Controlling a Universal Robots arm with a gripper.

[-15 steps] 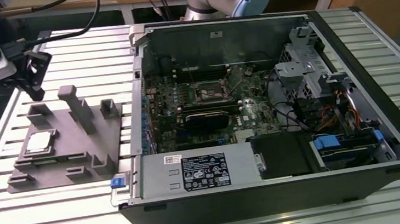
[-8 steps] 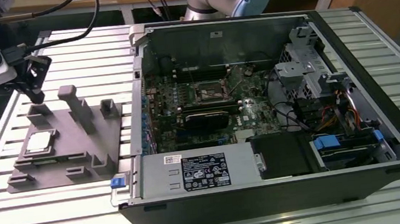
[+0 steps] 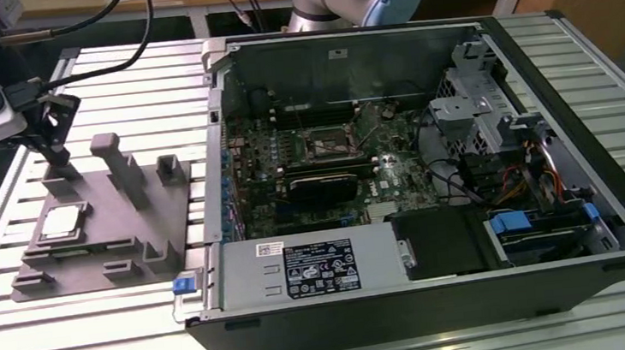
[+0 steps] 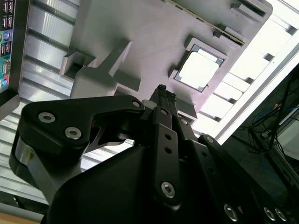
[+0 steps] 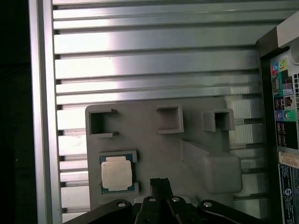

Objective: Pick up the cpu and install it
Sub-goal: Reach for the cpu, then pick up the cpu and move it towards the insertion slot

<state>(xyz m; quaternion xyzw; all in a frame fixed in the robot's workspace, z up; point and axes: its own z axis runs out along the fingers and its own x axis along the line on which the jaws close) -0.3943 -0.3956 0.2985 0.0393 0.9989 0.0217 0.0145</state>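
Observation:
The cpu (image 3: 61, 221), a flat square chip with a pale shiny top, lies in a recess of the gray fixture tray (image 3: 124, 240) at the exterior view's left. My gripper (image 3: 59, 158) hangs over the tray's far part, behind the chip and apart from it. Both wrist views show the cpu (image 4: 198, 70) (image 5: 117, 173) in the tray (image 4: 140, 42) (image 5: 154, 149) just past my gripper (image 4: 163, 92) (image 5: 160, 183). The thin black fingers are pressed together, shut with nothing between them.
An open computer case (image 3: 584, 140) lies on the slatted metal table (image 3: 98, 333), right of the tray. Its motherboard carries a square socket (image 3: 327, 143) and a black heatsink block (image 3: 320, 187). Upright gray posts (image 3: 116, 164) rise from the tray near the gripper.

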